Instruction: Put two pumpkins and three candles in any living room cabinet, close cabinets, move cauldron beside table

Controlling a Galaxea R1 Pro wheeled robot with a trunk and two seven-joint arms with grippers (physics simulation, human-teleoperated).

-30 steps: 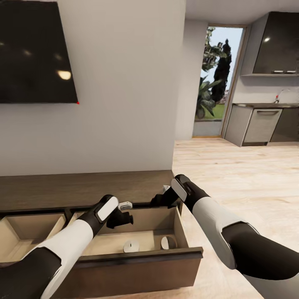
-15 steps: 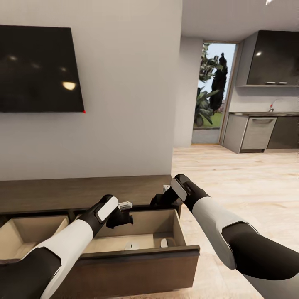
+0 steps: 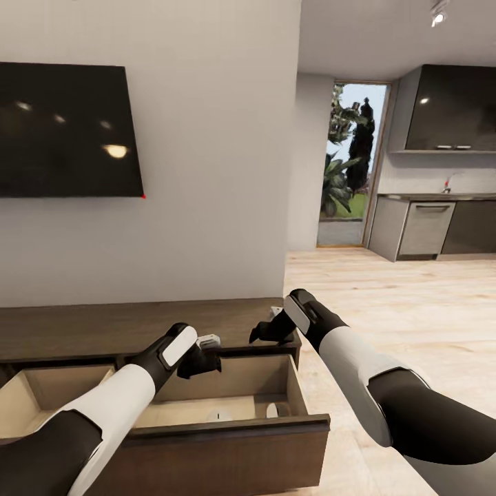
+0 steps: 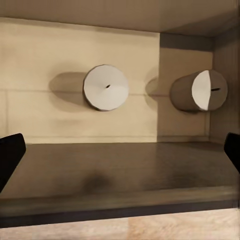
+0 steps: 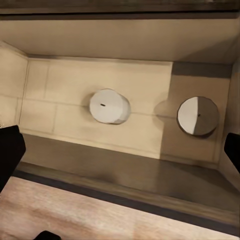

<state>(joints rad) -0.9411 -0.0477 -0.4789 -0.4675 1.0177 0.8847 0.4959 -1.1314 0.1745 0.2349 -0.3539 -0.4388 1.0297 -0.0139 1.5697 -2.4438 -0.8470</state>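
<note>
Open drawer (image 3: 207,430) of the cabinet (image 3: 103,327) holding two white candles (image 4: 106,87) (image 4: 199,90); left gripper (image 3: 207,358) and right gripper (image 3: 265,332) above it, jaws apart.

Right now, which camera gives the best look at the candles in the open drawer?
The right wrist view: both candles sit whole on the drawer floor, seen from above. The left wrist view shows both more obliquely. The head view shows slivers behind the drawer front.

A home's open-plan living room: a wall-mounted television (image 3: 65,131) hangs above the left gripper (image 3: 205,353), with a low dark-brown cabinet (image 3: 138,324) below it. Well beyond the right gripper (image 3: 265,329), past pale wood flooring (image 3: 399,303), are grey kitchen cabinets (image 3: 420,227) and a glazed garden door (image 3: 348,165).
</note>
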